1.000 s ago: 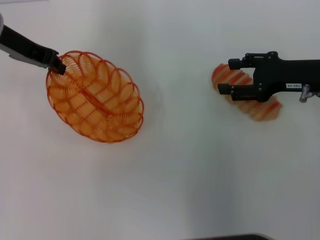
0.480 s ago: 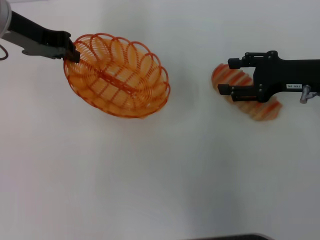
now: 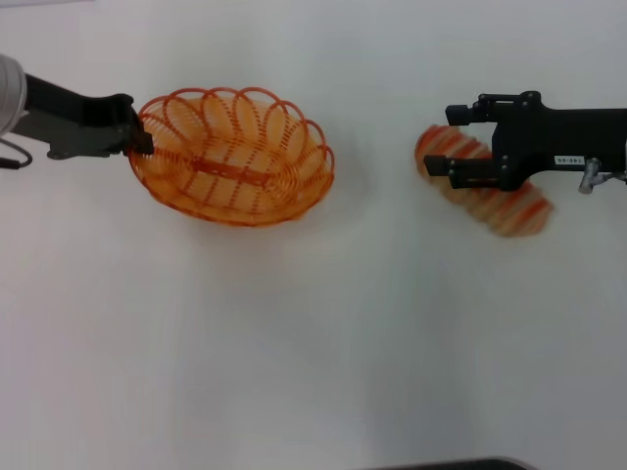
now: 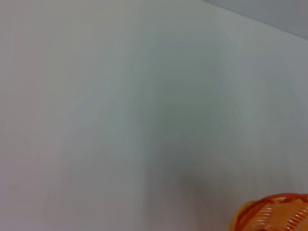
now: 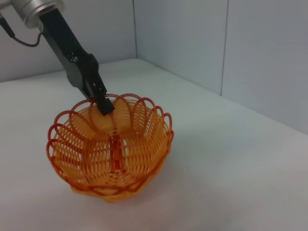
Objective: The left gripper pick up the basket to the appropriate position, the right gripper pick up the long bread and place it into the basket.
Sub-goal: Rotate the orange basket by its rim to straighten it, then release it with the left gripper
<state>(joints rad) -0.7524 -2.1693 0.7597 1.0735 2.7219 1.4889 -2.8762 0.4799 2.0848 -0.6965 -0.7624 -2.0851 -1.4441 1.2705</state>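
The orange wire basket [image 3: 235, 157] sits left of centre in the head view, long side running left to right. My left gripper [image 3: 140, 140] is shut on the basket's left rim; the right wrist view shows this left gripper [image 5: 102, 104] pinching the far rim of the basket [image 5: 110, 154]. A corner of the basket [image 4: 274, 214] shows in the left wrist view. The long bread [image 3: 509, 208] lies at the right, slanting down to the right. My right gripper [image 3: 449, 143] is open, its fingers straddling the bread's left end; whether it touches the loaf is unclear.
A white tabletop [image 3: 313, 343] stretches below and between the basket and the bread. Grey wall panels [image 5: 250, 53] stand behind the table in the right wrist view. A dark edge [image 3: 451, 464] shows at the bottom.
The left gripper has carried the basket rightward and turned it from a slant to lying level. The right gripper's fingers have stayed just as wide open over the bread, which has stayed put.
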